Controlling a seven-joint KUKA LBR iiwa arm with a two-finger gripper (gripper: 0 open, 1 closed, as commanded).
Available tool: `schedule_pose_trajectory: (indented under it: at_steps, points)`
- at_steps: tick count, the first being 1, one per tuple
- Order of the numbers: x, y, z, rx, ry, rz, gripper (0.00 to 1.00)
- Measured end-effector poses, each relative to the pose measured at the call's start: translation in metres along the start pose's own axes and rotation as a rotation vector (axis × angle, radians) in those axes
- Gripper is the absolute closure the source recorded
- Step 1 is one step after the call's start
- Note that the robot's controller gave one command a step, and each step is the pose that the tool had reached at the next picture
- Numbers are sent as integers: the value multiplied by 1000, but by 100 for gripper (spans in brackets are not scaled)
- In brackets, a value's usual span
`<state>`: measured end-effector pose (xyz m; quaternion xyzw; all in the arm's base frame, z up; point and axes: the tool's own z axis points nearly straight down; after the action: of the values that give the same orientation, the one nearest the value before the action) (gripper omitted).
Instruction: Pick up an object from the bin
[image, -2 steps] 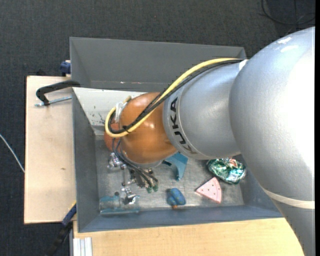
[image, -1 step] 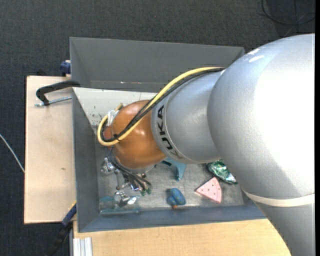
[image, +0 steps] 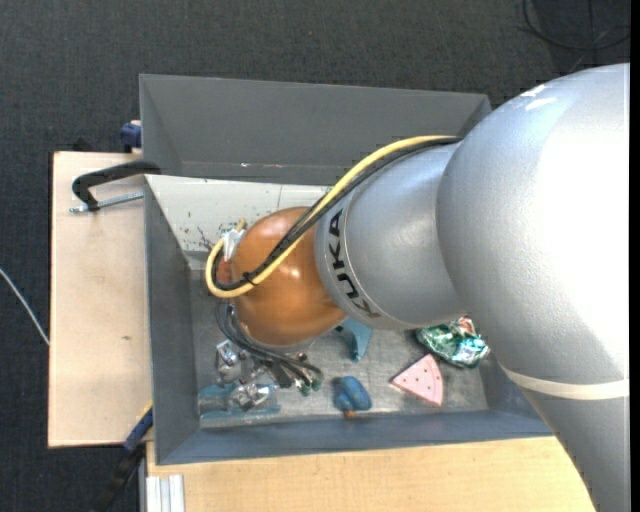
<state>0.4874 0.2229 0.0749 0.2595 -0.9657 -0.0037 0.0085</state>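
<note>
My gripper (image: 248, 378) is low in the bin's front left corner, under the arm's orange cover. Right below it a flat light-blue piece (image: 218, 407) lies along the front wall. It touches or nearly touches the gripper; which one I cannot tell. A dark blue oval lump (image: 351, 393) lies to the right of the gripper on the bin floor. A small teal piece (image: 356, 340) sticks out from under the arm a little farther back.
A pink triangular slice with dark dots (image: 421, 381) lies at the front right. Behind it a crumpled green, white and red wrapper (image: 455, 342) rests against the arm. The arm's bulk covers the bin's middle and right side.
</note>
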Motion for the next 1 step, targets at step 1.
schedule_pose_trajectory:
  at_steps: [1]
  points:
    - [0, 0, 0, 0, 0, 0, 100]
